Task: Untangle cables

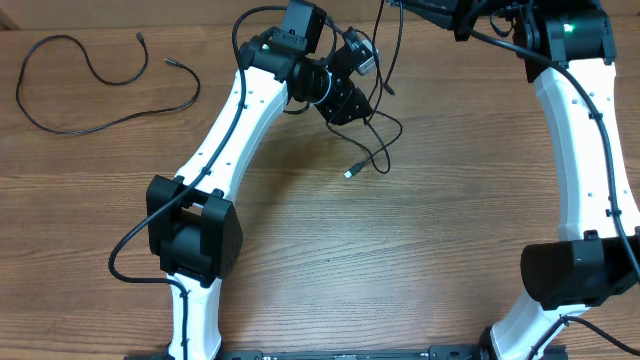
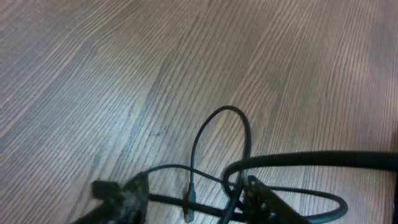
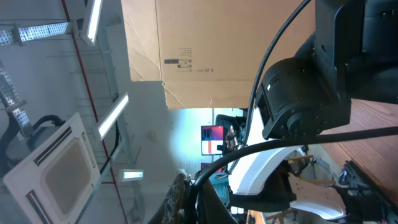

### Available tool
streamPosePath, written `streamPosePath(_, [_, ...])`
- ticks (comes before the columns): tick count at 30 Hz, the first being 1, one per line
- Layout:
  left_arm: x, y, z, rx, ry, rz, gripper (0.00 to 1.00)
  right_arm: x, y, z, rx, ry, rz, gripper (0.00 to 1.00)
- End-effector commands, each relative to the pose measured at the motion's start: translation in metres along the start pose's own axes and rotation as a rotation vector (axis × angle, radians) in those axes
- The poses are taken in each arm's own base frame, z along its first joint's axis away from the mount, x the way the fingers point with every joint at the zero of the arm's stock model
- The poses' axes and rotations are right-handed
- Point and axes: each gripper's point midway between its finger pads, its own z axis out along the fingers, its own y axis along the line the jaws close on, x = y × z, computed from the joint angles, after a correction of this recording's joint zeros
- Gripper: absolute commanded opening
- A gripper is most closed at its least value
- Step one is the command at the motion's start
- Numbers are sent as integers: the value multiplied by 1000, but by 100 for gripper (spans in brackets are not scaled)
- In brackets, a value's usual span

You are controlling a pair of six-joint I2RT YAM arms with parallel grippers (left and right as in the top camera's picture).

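A tangle of thin black cables point(image 1: 375, 140) lies at the table's far middle, and one small plug point(image 1: 349, 172) sticks out toward the front. My left gripper point(image 1: 358, 108) hangs over the tangle. In the left wrist view its fingers point(image 2: 134, 193) stand apart around several cords, with a cable loop point(image 2: 217, 124) and a plug point(image 2: 189, 205) between them. My right gripper point(image 1: 425, 8) is raised at the top edge. It point(image 3: 205, 193) is shut on a black cable point(image 3: 280, 143) that leads down to the tangle. A separate cable point(image 1: 90, 85) lies loose at the far left.
The left arm's white links point(image 1: 230, 130) cross the table's left middle above their black base joint point(image 1: 190, 230). The right arm point(image 1: 585, 130) runs along the right side. A thicker black wire point(image 1: 125, 255) loops beside the left base.
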Motion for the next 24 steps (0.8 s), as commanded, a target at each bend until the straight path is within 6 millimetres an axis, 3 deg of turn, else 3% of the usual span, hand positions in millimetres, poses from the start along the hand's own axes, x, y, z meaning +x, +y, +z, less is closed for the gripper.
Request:
streamPosePath(1, [-1, -4, -3, 11, -8, 16, 25, 19, 25, -3, -2, 6, -92, 4])
streamPosePath(12, [3, 1, -14, 4, -3, -76, 22, 15, 25, -8, -1, -14, -153, 4])
streamPosePath(19, [-3, 0, -36, 22, -40, -129, 27, 6, 24, -30, 7, -70, -206, 4])
streamPosePath(24, [1, 0, -39, 28, -30, -147, 33, 6, 24, -34, 8, -72, -206, 4])
